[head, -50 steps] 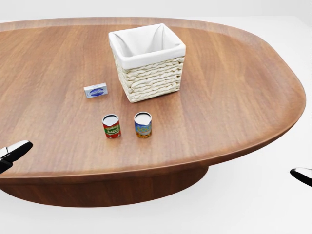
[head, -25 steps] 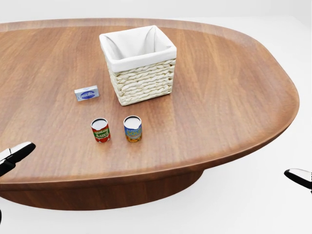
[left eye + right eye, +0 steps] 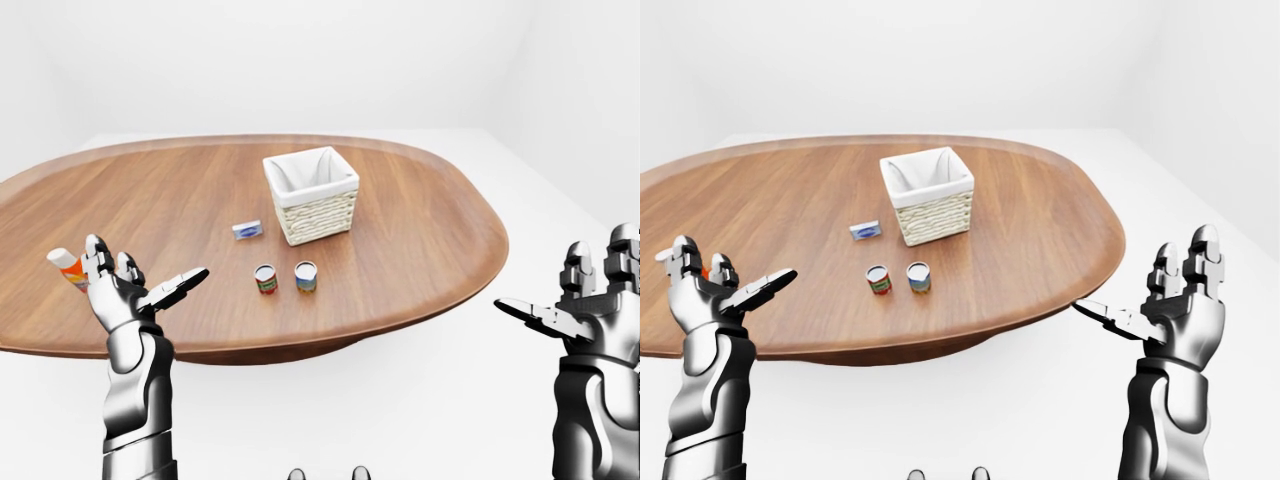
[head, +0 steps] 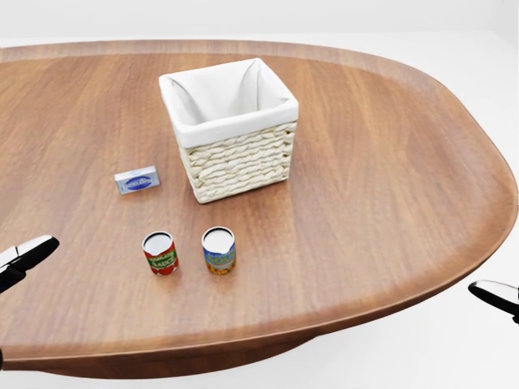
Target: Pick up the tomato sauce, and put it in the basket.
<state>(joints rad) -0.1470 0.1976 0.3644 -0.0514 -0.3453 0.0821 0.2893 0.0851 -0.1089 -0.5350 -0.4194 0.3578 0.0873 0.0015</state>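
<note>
Rolling closer, I see the whole head view has shifted: the tomato sauce [image 4: 160,253] now sits larger, below the basket [image 4: 231,130] on the worktop [image 4: 389,162]. Left robot hand [image 3: 125,292] and right robot hand [image 3: 1180,305] hang spread, empty, so reaching comes next.

Tomato sauce can [image 4: 160,253]: small, red label with a green band, pale lid facing up. Stands upright on the wooden tabletop, toward the lower left of the head view. Free of any hand.

Basket [image 4: 231,128]: square, woven from pale wicker, white cloth liner folded over the rim. Sits upright on the tabletop, open side up; inside shows only the liner. It lies above and to the right of the can in the head view, well apart from it, turned slightly so one corner points down-left.
</note>
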